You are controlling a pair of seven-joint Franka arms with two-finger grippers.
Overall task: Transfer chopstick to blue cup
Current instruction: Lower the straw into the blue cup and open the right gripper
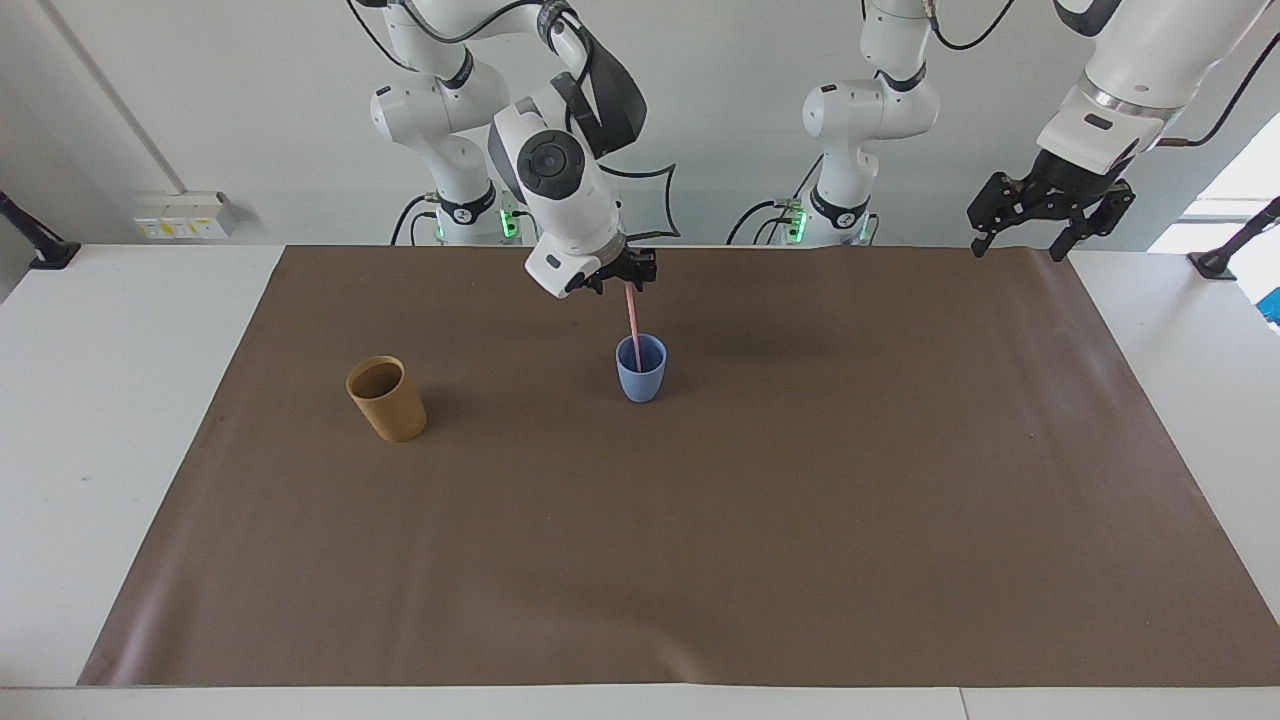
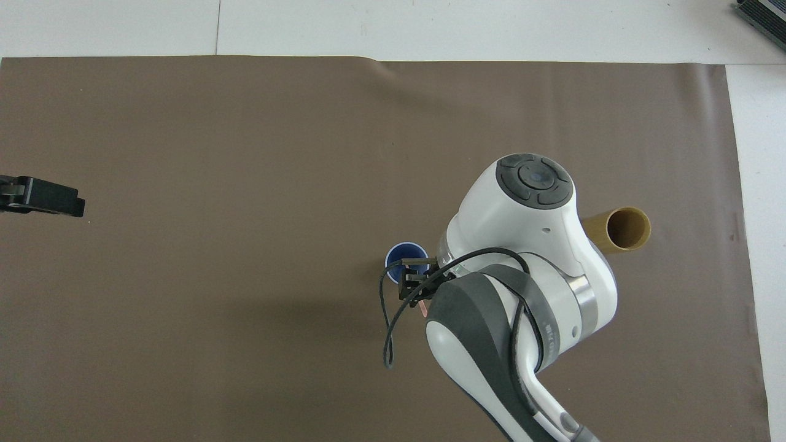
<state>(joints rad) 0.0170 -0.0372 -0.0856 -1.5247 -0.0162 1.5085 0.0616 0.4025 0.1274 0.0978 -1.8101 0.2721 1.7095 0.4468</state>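
Standing in the blue cup, the chopstick leans against its rim.

Pink chopstick upright in blue cup

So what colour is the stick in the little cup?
Pale pink. The stick shows best in the facing view.
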